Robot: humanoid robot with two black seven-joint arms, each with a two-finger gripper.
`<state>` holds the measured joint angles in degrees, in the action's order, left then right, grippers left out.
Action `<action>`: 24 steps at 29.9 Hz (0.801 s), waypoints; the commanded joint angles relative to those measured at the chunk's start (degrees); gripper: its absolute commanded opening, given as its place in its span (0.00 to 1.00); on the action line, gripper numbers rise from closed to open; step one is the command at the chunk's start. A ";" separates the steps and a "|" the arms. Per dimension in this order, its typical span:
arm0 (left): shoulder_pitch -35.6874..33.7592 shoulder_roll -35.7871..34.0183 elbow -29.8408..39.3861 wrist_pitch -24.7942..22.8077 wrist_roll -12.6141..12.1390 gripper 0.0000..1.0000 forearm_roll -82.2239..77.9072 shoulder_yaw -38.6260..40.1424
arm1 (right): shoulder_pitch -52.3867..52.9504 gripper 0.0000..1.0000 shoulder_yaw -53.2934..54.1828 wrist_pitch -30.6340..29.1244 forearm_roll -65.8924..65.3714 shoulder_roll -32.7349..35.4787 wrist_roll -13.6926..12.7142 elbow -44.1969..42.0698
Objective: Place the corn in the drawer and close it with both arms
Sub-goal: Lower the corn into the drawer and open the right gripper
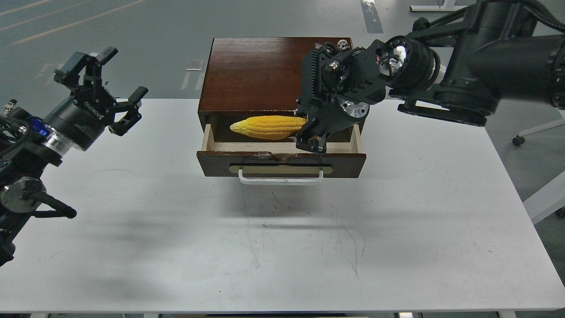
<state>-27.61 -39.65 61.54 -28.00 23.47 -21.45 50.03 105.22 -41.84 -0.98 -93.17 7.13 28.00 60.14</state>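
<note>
One cob, the corn (pixel 268 127), hangs level over the open drawer (pixel 281 150), pinched at its thick end by the right hand (pixel 310 138). Left hand (pixel 102 95) waits spread wide. Risk: released askew, it catches the cabinet (pixel 256 73) edge and jams closing.

Bright yellow corn (pixel 267 127), dark brown drawer (pixel 281 164) front, tan plate, white handle (pixel 280 178), white table (pixel 397 212), black claws

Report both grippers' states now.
Left gripper: open, empty.
Right gripper: shut on the corn, above the open drawer.
</note>
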 commanded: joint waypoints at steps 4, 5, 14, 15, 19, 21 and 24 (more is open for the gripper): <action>0.01 0.18 -0.02 0.00 0.00 0.99 0.00 0.15 | -0.71 0.33 0.00 0.01 0.35 -0.10 0.00 -0.12; 0.01 0.19 -0.02 0.00 0.00 0.99 0.00 0.15 | -0.71 0.36 0.00 0.01 0.44 -0.10 0.00 -0.12; 0.01 0.10 -0.02 0.00 0.00 0.99 0.00 0.24 | -0.71 0.58 0.26 0.01 0.71 0.25 0.00 0.06; 0.01 0.10 0.07 0.00 0.00 0.99 0.00 0.24 | -0.71 0.59 0.26 0.01 0.71 0.34 0.00 0.06; 0.01 0.10 -0.02 0.00 0.00 0.99 0.00 0.33 | -0.71 0.64 0.44 0.01 0.71 0.60 0.00 0.15; 0.01 0.10 -0.02 0.00 0.00 0.99 0.00 0.33 | -0.71 0.65 0.44 0.01 0.79 0.60 0.00 0.15; 0.01 0.10 0.07 0.00 0.00 0.99 0.00 0.33 | -0.54 0.65 0.53 0.01 0.79 0.60 0.00 0.24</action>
<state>-27.60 -39.55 61.53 -28.00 23.47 -21.44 50.35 104.51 -41.40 -0.96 -92.39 7.71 28.00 60.32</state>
